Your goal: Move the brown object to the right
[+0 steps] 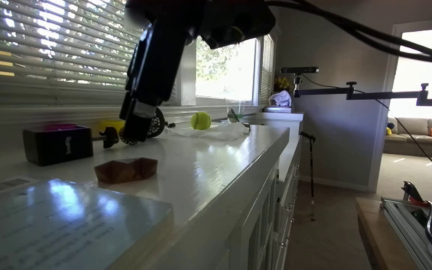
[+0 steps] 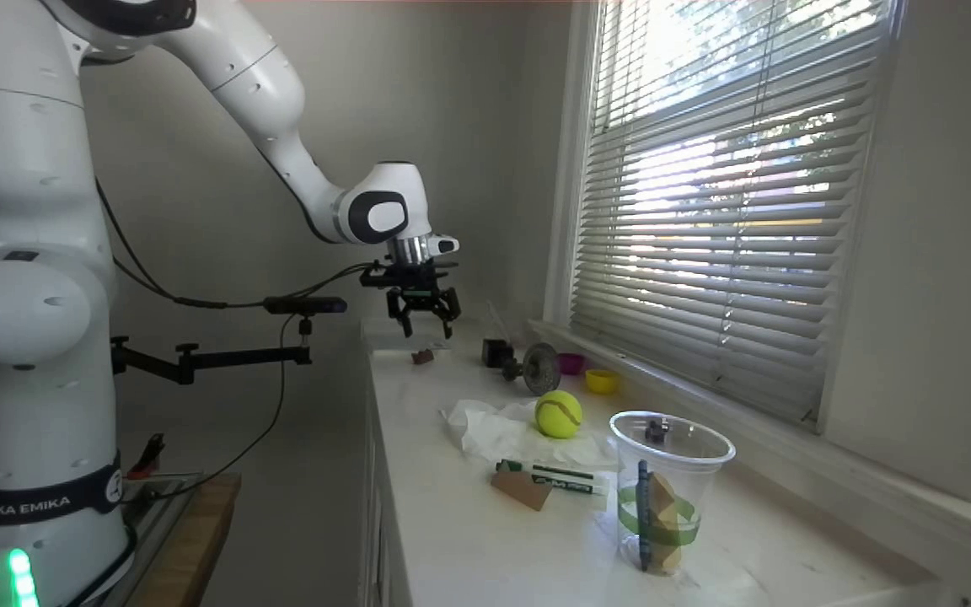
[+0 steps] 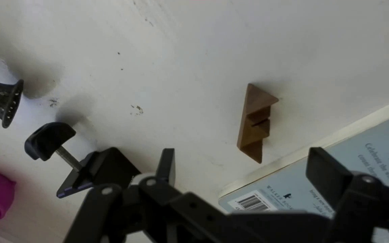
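Your gripper (image 3: 243, 165) is spread wide; only your wrist view makes the book (image 3: 380, 162) legible, near the brown block (image 3: 251, 131).

brown object (image 3: 253, 130): wood (smooth-faced) | counter (image 1: 186, 168): glossy | cup (image 2: 697, 477): clear plastic

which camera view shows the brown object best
The wrist view: from above, the brown object shows its whole outline and faceted top, with nothing in front. The exterior views offer a low side-on look at it and a small, distant glimpse of it.
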You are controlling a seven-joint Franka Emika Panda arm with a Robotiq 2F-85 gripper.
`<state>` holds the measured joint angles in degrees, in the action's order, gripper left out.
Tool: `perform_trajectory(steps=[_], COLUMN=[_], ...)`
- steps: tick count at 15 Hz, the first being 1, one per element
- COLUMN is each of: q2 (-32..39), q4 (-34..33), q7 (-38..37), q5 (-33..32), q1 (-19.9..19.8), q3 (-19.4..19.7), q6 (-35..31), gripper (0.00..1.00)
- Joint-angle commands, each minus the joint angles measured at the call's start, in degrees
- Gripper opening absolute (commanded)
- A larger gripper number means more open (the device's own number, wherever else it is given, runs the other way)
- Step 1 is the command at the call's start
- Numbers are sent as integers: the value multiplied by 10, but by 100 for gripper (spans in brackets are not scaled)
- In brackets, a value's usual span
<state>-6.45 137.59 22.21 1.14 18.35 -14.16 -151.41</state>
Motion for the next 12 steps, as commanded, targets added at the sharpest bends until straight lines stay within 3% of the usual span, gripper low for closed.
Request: perform_trajectory(steps=[1, 7, 9, 12], q2=[18, 48, 55, 60], q4=[-11, -17, -18, -20], q7=[-27, -53, -60, -64], q5=[-36, -65, -70, -73], q1=[-4, -9, -8, -7], q3=[-10, -13, -14, -15], q6=[-4, 3, 2, 2], gripper=[100, 100, 74, 52])
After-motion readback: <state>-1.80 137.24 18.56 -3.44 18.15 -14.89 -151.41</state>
